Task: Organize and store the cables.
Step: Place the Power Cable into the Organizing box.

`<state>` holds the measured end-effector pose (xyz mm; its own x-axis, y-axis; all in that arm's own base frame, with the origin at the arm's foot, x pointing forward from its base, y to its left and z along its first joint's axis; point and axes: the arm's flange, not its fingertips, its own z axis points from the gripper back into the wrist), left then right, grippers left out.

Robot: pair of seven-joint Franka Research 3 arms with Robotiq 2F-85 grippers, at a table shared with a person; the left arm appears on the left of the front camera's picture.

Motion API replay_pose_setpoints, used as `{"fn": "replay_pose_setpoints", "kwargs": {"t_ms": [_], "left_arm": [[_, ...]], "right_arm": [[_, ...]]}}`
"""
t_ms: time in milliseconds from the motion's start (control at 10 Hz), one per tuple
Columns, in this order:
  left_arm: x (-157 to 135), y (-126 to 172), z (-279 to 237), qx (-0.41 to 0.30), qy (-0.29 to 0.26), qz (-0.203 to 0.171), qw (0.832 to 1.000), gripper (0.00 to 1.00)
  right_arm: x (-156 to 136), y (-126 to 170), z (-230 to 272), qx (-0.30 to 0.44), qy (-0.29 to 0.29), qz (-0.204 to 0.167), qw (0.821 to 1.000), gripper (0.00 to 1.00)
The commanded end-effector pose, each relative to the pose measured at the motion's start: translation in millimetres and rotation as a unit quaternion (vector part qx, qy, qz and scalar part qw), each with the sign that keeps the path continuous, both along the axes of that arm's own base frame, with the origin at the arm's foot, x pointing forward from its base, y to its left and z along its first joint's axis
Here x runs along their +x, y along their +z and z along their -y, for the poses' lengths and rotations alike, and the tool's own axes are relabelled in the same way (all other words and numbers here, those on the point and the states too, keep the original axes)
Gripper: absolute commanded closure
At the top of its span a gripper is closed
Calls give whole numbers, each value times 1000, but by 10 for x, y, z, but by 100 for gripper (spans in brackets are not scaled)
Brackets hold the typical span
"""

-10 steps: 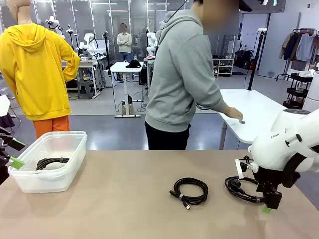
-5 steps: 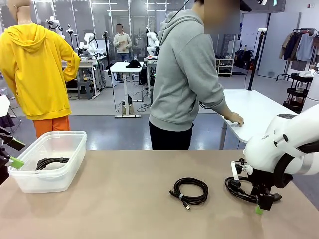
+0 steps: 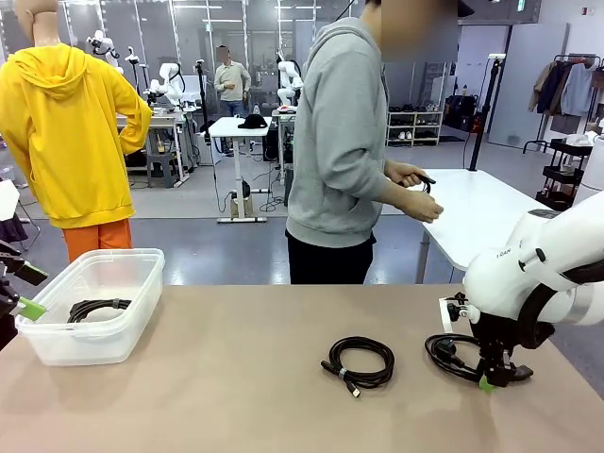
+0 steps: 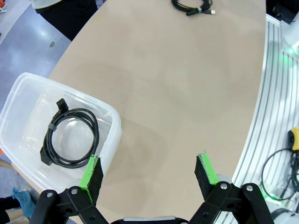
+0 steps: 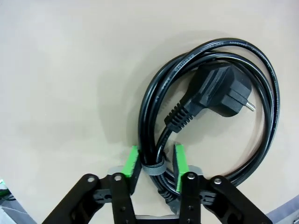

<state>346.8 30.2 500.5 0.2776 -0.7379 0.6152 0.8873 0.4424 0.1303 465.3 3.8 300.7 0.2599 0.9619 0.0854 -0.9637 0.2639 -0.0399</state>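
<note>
On the desk's (image 3: 236, 396) right, the arm (image 3: 538, 274) half hides a coiled black cable (image 5: 215, 93), pinched at its tie by the right end effector (image 5: 155, 158). A second cable (image 3: 385, 363) lies mid-desk, a third cable (image 4: 96, 135) in the bin (image 4: 114, 128); the left end effector (image 4: 148, 165) gapes empty.

The table (image 3: 236, 377) is smooth and matt. The bin (image 3: 66, 344) is clear glossy plastic; the power cable (image 5: 215, 93) looks rubbery, faintly shiny

- The right gripper (image 5: 156, 161) has its jaws closed on a coiled black cable (image 5: 147, 116) at its grey tie (image 5: 153, 168).
- The cable's plug (image 5: 219, 93), pins showing, lies inside the coil.
- The coil rests on the tan counter (image 5: 60, 70).
</note>
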Motion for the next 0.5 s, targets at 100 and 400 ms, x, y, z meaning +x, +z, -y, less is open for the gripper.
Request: {"fn": "replay_pose_setpoints", "kwargs": {"t_ms": [100, 400], "left_arm": [[13, 13, 24, 5, 5, -2, 1000, 0], [13, 13, 24, 5, 5, -2, 1000, 0]], "right_arm": [[22, 128, -50, -10, -22, -14, 1000, 100], [-32, 583, -137, -8, -44, 7, 999, 100]]}}
